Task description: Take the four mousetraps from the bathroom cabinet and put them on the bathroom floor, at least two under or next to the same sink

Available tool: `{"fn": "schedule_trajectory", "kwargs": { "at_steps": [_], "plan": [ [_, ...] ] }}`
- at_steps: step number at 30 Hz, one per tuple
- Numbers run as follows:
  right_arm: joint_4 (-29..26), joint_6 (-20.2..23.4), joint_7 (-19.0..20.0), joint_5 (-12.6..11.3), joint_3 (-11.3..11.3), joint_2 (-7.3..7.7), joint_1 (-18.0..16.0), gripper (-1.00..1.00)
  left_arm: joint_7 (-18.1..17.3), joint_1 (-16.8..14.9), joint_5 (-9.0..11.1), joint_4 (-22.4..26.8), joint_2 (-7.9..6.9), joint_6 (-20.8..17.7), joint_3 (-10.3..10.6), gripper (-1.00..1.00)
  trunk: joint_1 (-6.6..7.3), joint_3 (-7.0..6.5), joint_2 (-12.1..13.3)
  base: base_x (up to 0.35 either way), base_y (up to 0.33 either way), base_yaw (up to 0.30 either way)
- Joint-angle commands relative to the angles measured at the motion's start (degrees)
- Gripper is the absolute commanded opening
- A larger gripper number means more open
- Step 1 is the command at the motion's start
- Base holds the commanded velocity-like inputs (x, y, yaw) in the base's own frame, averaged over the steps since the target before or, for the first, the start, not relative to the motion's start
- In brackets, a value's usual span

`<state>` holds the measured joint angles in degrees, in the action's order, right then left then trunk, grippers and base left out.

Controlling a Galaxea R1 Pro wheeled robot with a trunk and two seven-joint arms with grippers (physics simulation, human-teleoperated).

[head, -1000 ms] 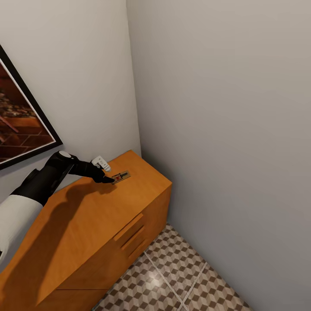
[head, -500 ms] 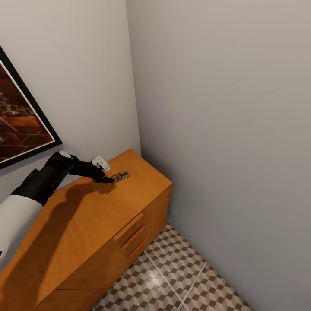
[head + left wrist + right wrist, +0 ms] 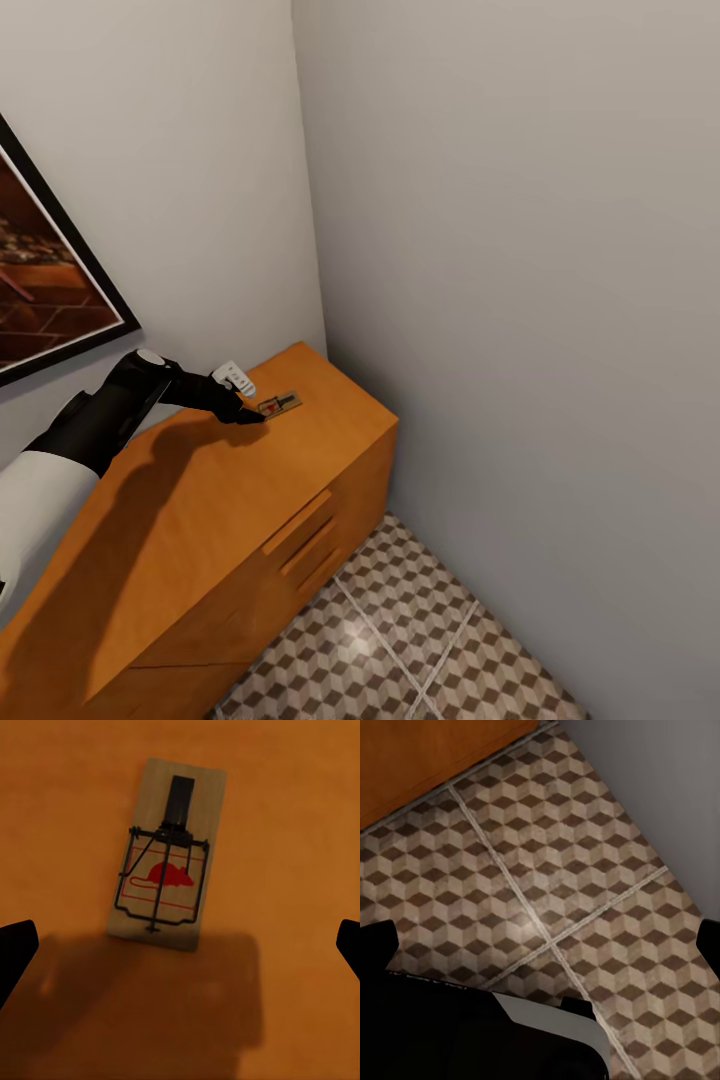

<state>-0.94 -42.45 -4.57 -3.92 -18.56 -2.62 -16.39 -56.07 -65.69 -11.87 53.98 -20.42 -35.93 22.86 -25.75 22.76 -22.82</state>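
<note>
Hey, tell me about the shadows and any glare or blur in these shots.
Head view: the left arm's long shadow lies across the cabinet; a soft glare spot shines on the bathroom floor. Left wrist view: a dark shadow reaches the near end of the mousetrap, which looks slightly soft. Right wrist view: a faint sheen on the tiles.

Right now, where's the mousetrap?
In the head view the mousetrap lies flat on top of the cabinet, near its far end by the wall corner, just ahead of the left gripper.

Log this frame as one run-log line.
phase: reach | left hand: open, at mousetrap | mousetrap: flat on cabinet top, ungrasped | right hand: open, over bathroom floor
</note>
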Motion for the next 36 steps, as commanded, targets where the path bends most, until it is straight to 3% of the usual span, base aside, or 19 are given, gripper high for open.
{"fn": "schedule_trajectory", "kwargs": {
  "at_steps": [1,17,36],
  "plan": [
    [0.06,-0.17,-0.26,-0.39,-0.52,-0.02,-0.04,1.0,-0.27,-0.05,-0.25,0.08,-0.05,-0.37,0.08,1.0,-0.03,0.15,-0.1,0.0,0.0,0.0],
    [0.06,-0.17,-0.26,-0.39,-0.52,-0.02,-0.04,1.0,-0.27,-0.05,-0.25,0.08,-0.05,-0.37,0.08,1.0,-0.03,1.09,-0.1,0.0,0.0,0.0],
    [0.05,-0.17,-0.27,-0.39,-0.52,-0.02,-0.04,1.0,-0.27,-0.05,-0.31,-0.19,0.11,-0.46,-0.23,1.0,-0.03,1.2,-0.1,0.014,0.0,0.0]
  ]
}}
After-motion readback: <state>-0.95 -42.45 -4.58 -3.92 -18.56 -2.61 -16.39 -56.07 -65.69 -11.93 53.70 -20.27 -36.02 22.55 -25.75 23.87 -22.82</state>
